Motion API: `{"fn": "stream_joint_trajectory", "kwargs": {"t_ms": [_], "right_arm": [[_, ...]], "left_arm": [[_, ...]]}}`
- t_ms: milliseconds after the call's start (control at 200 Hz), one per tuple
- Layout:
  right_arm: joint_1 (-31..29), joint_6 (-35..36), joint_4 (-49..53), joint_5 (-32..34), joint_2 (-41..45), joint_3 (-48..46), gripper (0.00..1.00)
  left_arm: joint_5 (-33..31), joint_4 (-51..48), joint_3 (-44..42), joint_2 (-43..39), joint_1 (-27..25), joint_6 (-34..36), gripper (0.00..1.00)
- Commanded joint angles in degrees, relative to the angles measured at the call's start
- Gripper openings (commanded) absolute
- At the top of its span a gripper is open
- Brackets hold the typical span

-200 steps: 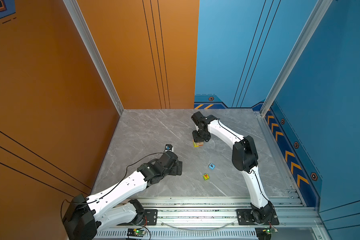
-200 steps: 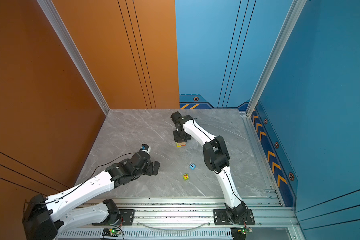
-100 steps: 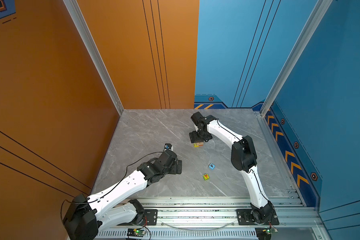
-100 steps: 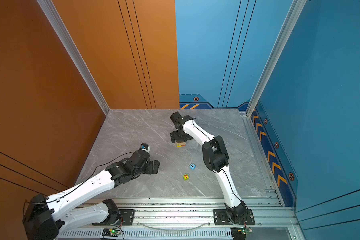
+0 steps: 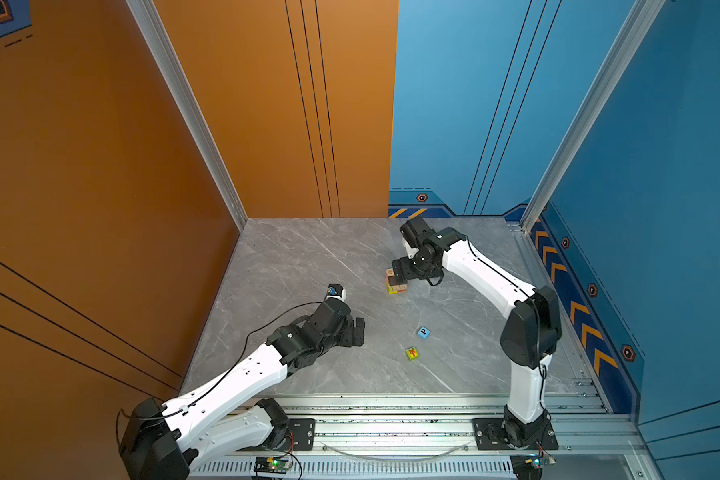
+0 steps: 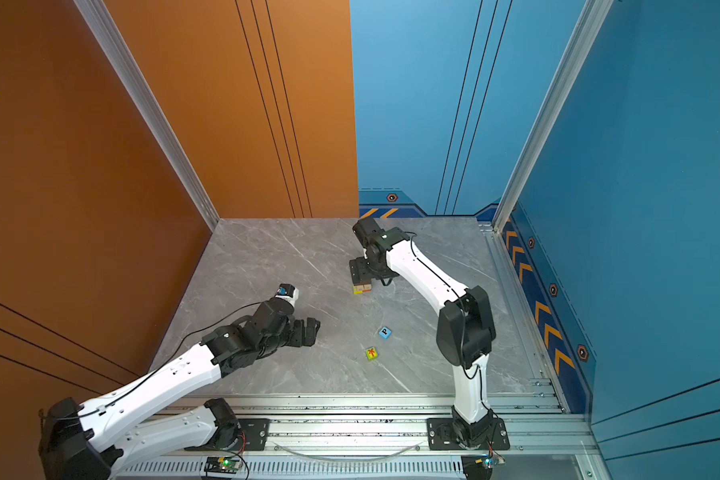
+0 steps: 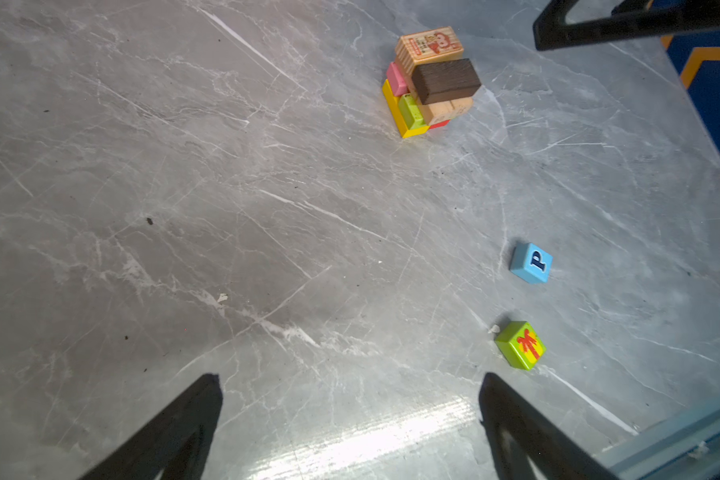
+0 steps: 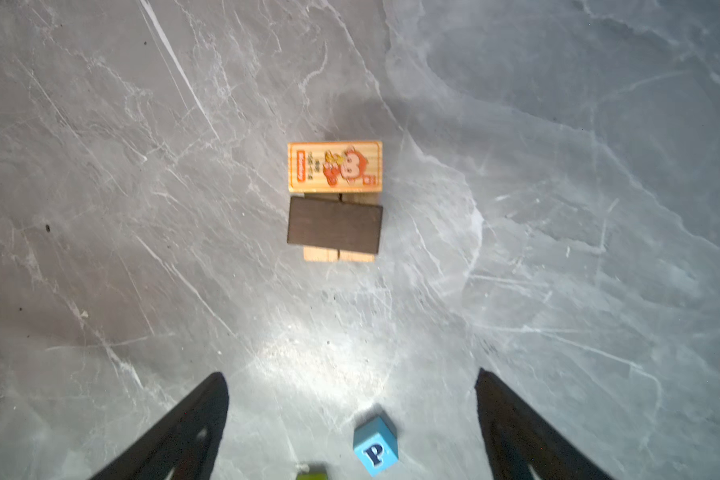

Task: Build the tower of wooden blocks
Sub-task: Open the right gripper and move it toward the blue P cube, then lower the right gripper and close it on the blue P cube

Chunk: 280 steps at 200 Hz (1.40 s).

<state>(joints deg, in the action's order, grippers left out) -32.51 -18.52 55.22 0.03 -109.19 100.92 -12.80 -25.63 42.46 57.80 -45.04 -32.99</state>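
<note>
1. The tower [image 5: 395,283] [image 6: 362,287] stands upright on the grey bench [image 5: 308,266], toward the back and near the middle. It is four flat layers high.
2. On top, a printed tan block [image 8: 334,167] and a dark brown block [image 8: 334,225] lie side by side with their long axes roughly parallel. The brown one is turned slightly askew.
3. The tan pair [image 7: 447,110] beneath runs crosswise to the top pair, its ends poking out past the brown block.
4. Lower down, pink [image 7: 396,79] and lime [image 7: 410,111] blocks rest on a yellow [image 7: 393,109] and a red [image 7: 439,124] one.
5. The right hand [image 5: 400,269] [image 8: 350,374] hangs over the tower, its fingers spread wide and gripping nothing. The tower lies ahead of its fingertips, not between them.
6. The left hand [image 5: 356,331] [image 7: 350,377] hangs well above bare bench, well apart from the tower. It too is wide open and empty.
7. The blue P cube [image 5: 423,332] [image 6: 385,332] and green cube [image 5: 411,353] [image 6: 371,353] lie loose, near each other, in front of the tower.
</note>
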Motion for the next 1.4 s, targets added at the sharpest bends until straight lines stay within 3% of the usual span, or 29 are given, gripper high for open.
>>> {"fn": "stream_joint_trajectory", "kwargs": {"t_ms": [0,310,516,666,916,1397], "right_arm": [[-0.2,-1.8,-2.0,-0.1,3.9,-9.5,0.91],[-3.3,-3.8,-10.8,-0.9,17.1,-31.5,0.84],[-5.3,-3.6,-15.1,-0.9,19.2,-39.2,0.80],[-6.3,-2.7,-16.6,-0.9,18.8,-41.1,0.76],[-6.7,-0.7,-17.1,-0.8,15.9,-39.4,0.72],[-5.6,2.3,-18.7,-2.5,8.6,-37.5,0.67]], "left_arm": [[-0.5,-2.0,0.6,-2.3,-3.3,-1.0,0.98],[-11.4,-6.0,-4.8,-9.9,-20.0,-9.6,0.98],[-21.2,-6.4,-8.6,-11.6,-32.6,-18.5,0.98],[-25.2,-6.4,-8.7,-8.3,-38.3,-21.6,0.98],[-28.1,-6.4,-9.2,-7.2,-39.3,-22.5,0.98],[-25.8,-6.0,-12.3,-11.2,-35.5,-22.3,0.98]]}}
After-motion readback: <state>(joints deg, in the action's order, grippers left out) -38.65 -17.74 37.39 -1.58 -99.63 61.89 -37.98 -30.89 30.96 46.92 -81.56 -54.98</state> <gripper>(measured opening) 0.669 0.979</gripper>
